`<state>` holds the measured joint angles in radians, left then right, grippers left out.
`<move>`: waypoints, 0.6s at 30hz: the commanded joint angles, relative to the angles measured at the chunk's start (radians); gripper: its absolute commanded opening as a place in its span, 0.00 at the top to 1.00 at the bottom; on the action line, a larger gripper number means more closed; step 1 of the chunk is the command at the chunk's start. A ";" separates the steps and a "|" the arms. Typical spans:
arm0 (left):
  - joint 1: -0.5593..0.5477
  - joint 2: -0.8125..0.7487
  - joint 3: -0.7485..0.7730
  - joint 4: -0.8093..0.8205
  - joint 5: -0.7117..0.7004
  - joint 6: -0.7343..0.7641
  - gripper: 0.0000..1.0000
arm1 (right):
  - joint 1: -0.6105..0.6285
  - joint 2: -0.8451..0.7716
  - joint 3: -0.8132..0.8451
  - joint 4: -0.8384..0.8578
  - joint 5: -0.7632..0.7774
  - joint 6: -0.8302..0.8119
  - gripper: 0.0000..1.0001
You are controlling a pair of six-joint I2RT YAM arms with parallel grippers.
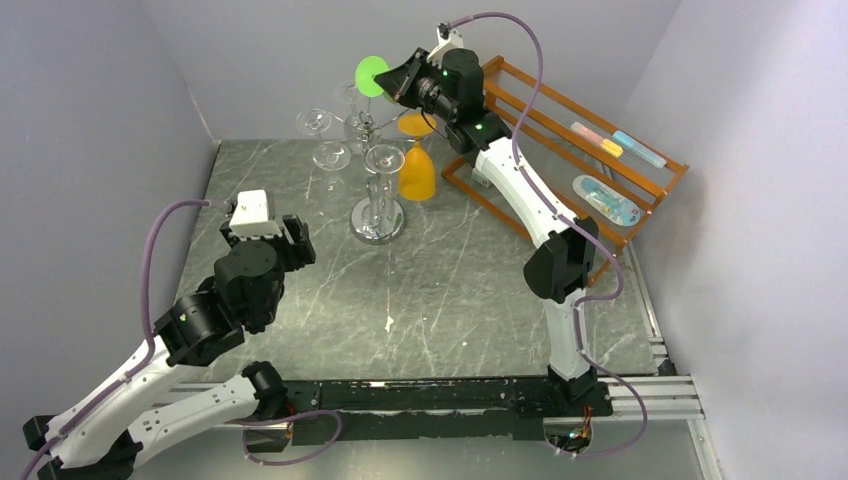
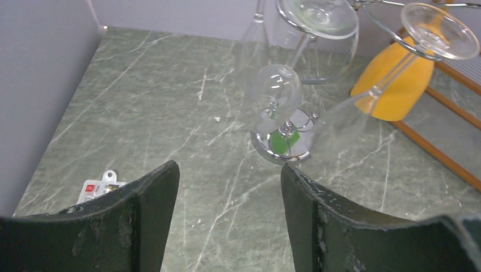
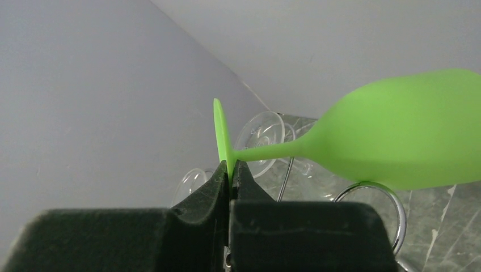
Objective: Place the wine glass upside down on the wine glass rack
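Observation:
My right gripper (image 1: pixel 400 85) (image 3: pixel 231 167) is shut on the thin round foot of a bright green wine glass (image 1: pixel 372 76) (image 3: pixel 408 136). It holds the glass high at the back, just above and behind the top of the chrome wine glass rack (image 1: pixel 377 222) (image 2: pixel 282 145). In the right wrist view the glass lies sideways, its bowl to the right over a chrome scroll ring (image 3: pixel 371 190). My left gripper (image 1: pixel 297 243) (image 2: pixel 230 167) is open and holds nothing, well above the table to the left of the rack's mirrored base.
Four clear glasses (image 1: pixel 331 155) (image 2: pixel 317 17) and an orange glass (image 1: pixel 417 165) (image 2: pixel 394 79) hang upside down on the rack. A wooden slatted shelf (image 1: pixel 600 170) (image 2: pixel 442 153) stands at the back right. A small white tag (image 2: pixel 96 187) lies near the left wall.

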<state>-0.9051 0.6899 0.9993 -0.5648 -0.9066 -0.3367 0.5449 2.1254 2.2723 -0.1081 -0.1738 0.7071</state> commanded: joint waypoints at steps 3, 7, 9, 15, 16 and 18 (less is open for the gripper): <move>-0.003 -0.028 0.000 -0.035 -0.084 -0.046 0.30 | -0.007 -0.006 0.036 -0.079 -0.047 0.100 1.00; -0.004 -0.043 -0.005 -0.036 -0.090 -0.054 0.30 | -0.009 0.004 0.047 -0.117 -0.051 0.158 1.00; -0.004 -0.048 -0.008 -0.037 -0.093 -0.056 0.30 | -0.010 0.010 0.058 -0.134 -0.047 0.174 1.00; -0.003 -0.050 -0.010 -0.052 -0.104 -0.067 0.30 | -0.009 -0.004 0.046 -0.157 -0.030 0.190 1.00; -0.002 -0.050 -0.011 -0.051 -0.103 -0.067 0.30 | -0.009 -0.007 0.048 -0.162 -0.030 0.192 1.00; -0.004 -0.050 -0.013 -0.052 -0.104 -0.066 0.30 | -0.010 -0.007 0.059 -0.182 -0.027 0.189 1.00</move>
<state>-0.9051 0.6468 0.9989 -0.5938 -0.9787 -0.3874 0.5423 2.1254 2.2837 -0.2604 -0.2024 0.8818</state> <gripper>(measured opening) 0.703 0.021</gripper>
